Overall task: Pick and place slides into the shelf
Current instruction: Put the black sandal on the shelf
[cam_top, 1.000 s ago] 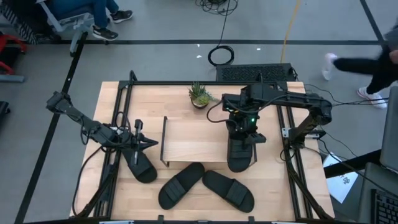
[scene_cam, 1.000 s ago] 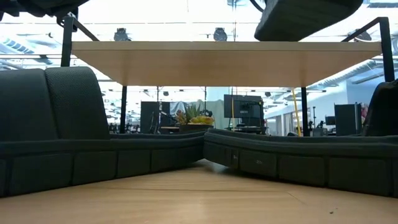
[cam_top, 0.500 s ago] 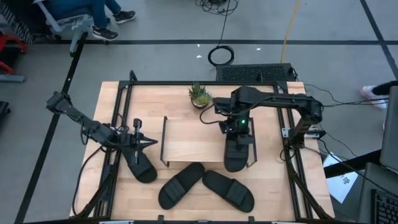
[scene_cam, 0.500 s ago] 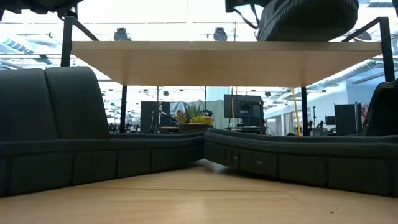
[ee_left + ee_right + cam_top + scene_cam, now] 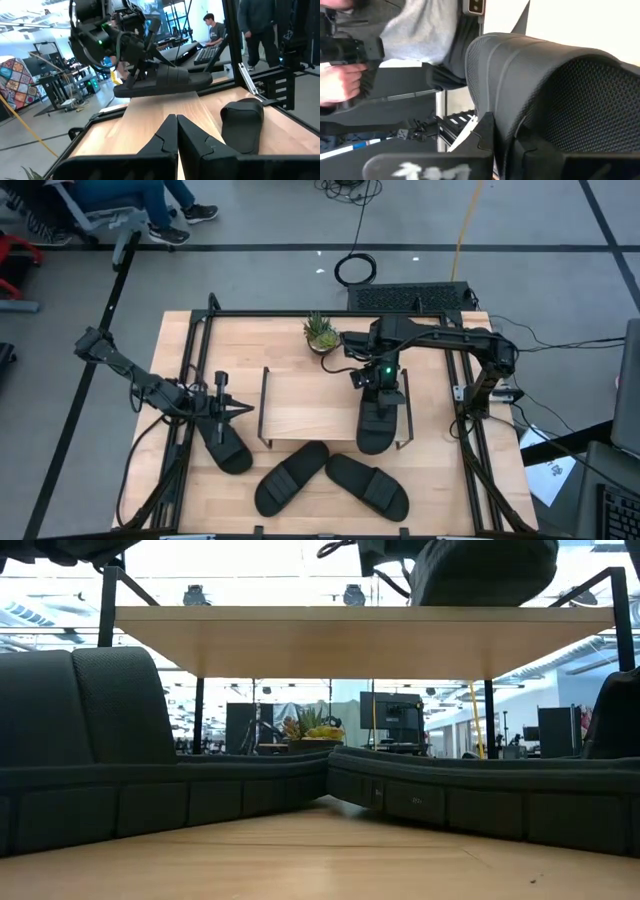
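Observation:
My right gripper (image 5: 378, 383) is shut on one black slide (image 5: 375, 420), which it carries level over the right end of the shelf's light wood top board (image 5: 310, 408). In the low view that slide (image 5: 485, 570) sits right at the board (image 5: 350, 640); whether they touch cannot be told. My left gripper (image 5: 228, 409) waits shut left of the shelf, beside a second slide (image 5: 226, 446) lying on the table. Two more slides (image 5: 290, 477) (image 5: 368, 485) lie on their soles in front of the shelf. My right gripper pinches the slide at the edge of its wide strap (image 5: 490, 65), one finger (image 5: 485, 135) on each side of the strap wall. The fingers come from above at the slide's far end. The slide (image 5: 160, 82) lies level below them, lengthwise from far to near.
A small potted plant (image 5: 322, 333) stands on the table behind the shelf. The black metal frame (image 5: 190, 380) runs along the table's left, right and far sides. The shelf's left half and the space under it (image 5: 330, 740) hold nothing. People move in the room beyond.
My right gripper has carried the slide toward the table's left and a little toward the far edge, from the shelf's right end frame inward over the top board. The slide has levelled out and stayed in the hold.

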Robot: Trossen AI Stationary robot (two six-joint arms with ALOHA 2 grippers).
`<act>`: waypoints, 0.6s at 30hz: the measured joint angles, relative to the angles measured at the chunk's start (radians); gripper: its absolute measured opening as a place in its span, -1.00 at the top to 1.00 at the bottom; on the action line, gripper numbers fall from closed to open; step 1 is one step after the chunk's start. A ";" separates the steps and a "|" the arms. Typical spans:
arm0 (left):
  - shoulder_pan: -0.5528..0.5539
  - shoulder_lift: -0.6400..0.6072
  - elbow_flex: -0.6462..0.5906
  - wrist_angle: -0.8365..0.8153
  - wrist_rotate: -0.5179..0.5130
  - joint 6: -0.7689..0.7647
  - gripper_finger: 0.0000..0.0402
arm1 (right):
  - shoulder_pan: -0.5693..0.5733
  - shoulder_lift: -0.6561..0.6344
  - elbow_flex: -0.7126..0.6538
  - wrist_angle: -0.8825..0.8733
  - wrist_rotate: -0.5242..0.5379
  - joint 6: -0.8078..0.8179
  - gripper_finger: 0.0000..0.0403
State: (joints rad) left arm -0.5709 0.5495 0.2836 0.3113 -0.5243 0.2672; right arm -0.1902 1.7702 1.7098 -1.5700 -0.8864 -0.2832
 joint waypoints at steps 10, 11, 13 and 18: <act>0.000 0.000 0.000 -0.002 0.000 -0.006 0.99 | 0.000 -0.002 -0.086 -0.002 0.079 -0.027 0.98; 0.000 0.000 0.000 -0.002 0.000 -0.006 0.99 | 0.000 -0.002 -0.091 -0.001 0.080 -0.039 0.98; 0.000 0.000 0.000 -0.002 0.000 -0.006 0.99 | 0.001 -0.002 -0.098 0.017 0.083 -0.054 0.98; 0.000 0.000 0.000 -0.002 0.000 -0.006 0.99 | 0.002 -0.002 -0.102 0.055 0.147 -0.063 0.94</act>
State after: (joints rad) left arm -0.5709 0.5495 0.2836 0.3089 -0.5240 0.2611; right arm -0.1886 1.7679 1.6081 -1.5148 -0.7392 -0.3462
